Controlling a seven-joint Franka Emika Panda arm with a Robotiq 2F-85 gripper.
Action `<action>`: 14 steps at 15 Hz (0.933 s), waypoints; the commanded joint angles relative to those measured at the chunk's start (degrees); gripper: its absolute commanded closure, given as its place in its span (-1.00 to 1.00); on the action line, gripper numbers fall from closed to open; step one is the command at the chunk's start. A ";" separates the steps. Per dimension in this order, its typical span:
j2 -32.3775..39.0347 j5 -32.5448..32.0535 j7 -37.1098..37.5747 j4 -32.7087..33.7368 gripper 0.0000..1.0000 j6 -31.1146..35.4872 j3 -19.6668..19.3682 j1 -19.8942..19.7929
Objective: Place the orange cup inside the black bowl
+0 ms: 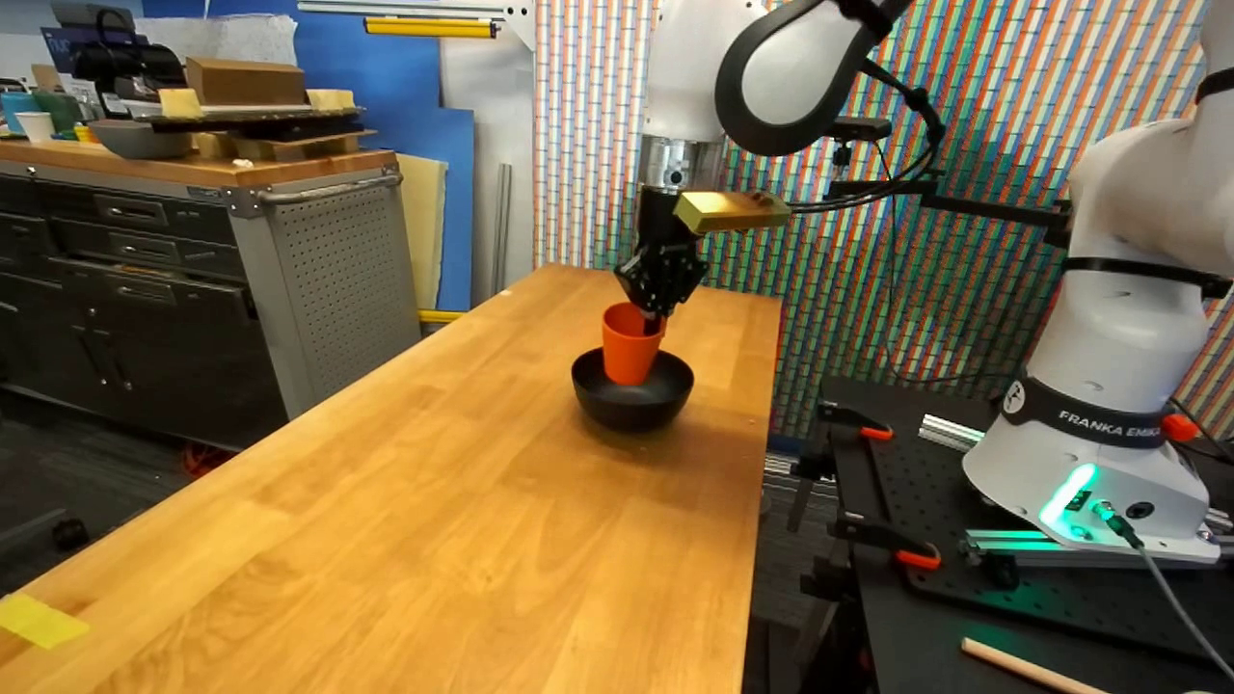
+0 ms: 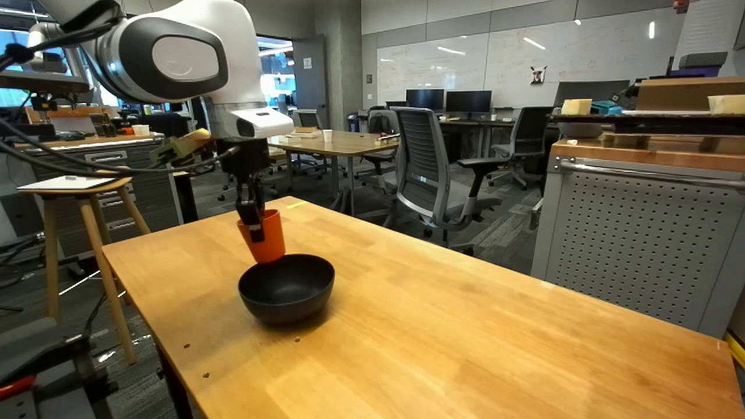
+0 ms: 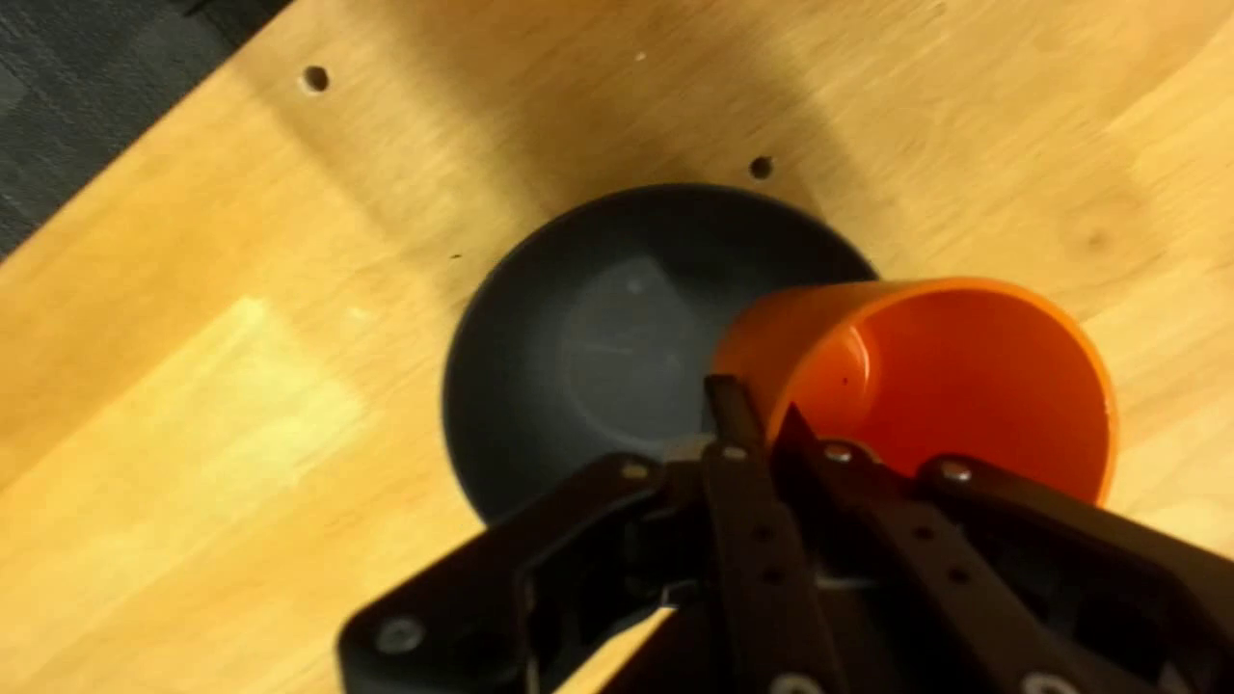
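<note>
"FRANKA EMIKA" reads in white on the black band (image 1: 1089,414) around the robot arm's base (image 1: 1128,480).

Stands on a white base (image 1: 1118,472) lit green on one side. Stretches the arm (image 2: 180,58) out past the top edge of both exterior views. Hangs the wrist (image 2: 270,122) vertically beneath. Points the pincer (image 3: 759,410) downward and grips with slim dark fingers (image 3: 742,492) converging to a narrow gap at their ends.

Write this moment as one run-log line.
tool: gripping orange cup by wall | pose: tilted, at edge of black bowl | bowl contact: unclear | placement: unfinished
</note>
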 commanded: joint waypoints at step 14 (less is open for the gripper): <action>11.14 11.25 -4.67 2.17 0.23 6.27 -0.25 -4.81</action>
